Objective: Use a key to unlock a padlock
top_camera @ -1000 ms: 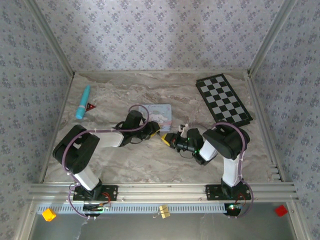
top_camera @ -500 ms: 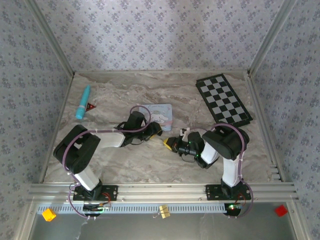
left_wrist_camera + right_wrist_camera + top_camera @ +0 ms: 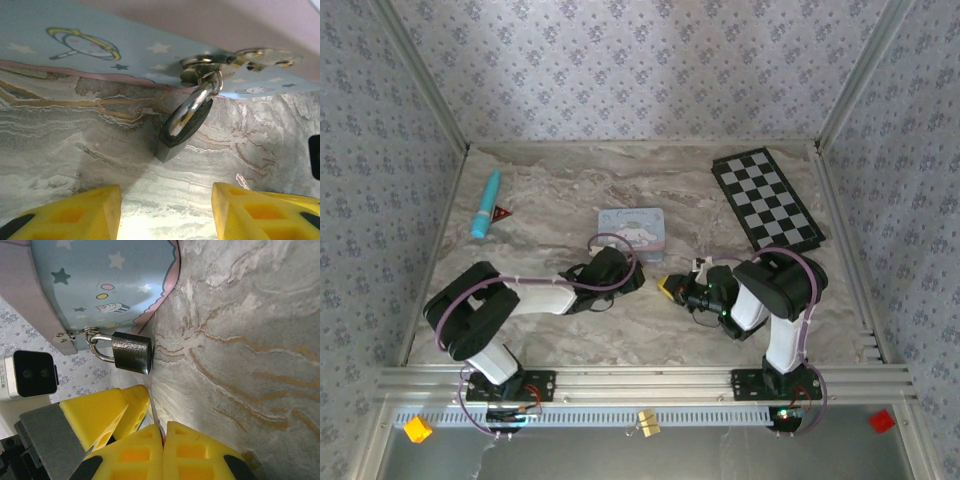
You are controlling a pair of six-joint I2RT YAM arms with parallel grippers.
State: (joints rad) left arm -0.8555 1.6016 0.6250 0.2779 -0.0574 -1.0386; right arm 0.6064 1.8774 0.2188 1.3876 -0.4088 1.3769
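Padlock hangs by its shackle from the cartoon tin's hasp, body tipped onto the marble table. It's small, hard, slick metal and free to swing, so I'd pinch the body's flat sides. Left gripper jaws apart, facing it; right gripper pinched together on a thin blade, probably the key. Keyhole hidden, key head too

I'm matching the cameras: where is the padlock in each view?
Top external: too small to tell; look by the blue tin's near right corner.
Left wrist: padlock right of centre, hooked on the tin's clasp.
Right wrist: padlock left of centre, same clasp.
Shared landmark: the blue tin.
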